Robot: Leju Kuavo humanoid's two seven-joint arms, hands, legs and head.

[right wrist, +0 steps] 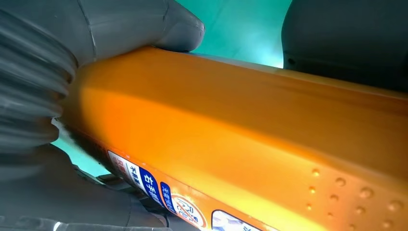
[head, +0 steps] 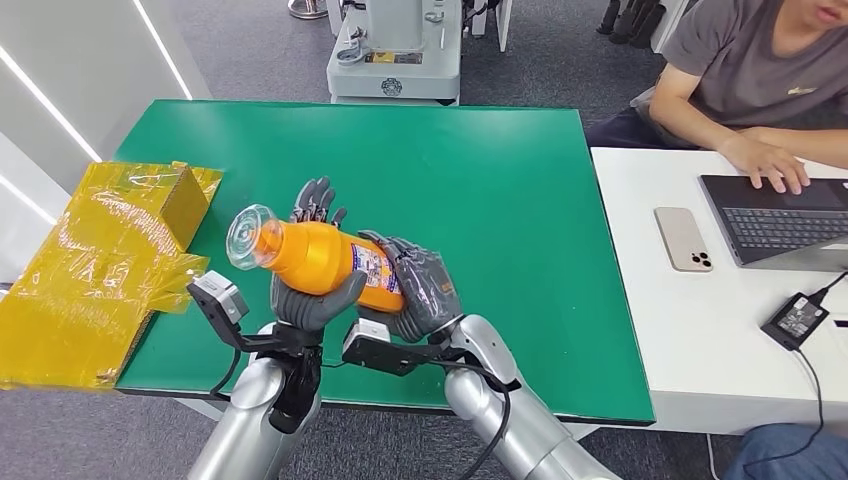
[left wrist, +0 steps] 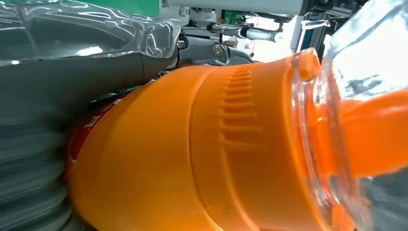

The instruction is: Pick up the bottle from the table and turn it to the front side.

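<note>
**Work surfaces and what rests on them**

A green table (head: 480,190) fills the middle of the head view. At its left edge lies a yellow box (head: 172,195) wrapped in crinkled yellow film (head: 90,290) (the film spills past the table's edge). Just beside the green table, on its right, stands a white table (head: 690,330). On it lie a phone (head: 684,238) face down, an open laptop (head: 780,220) and a black power adapter (head: 795,318) with its cable.
</note>
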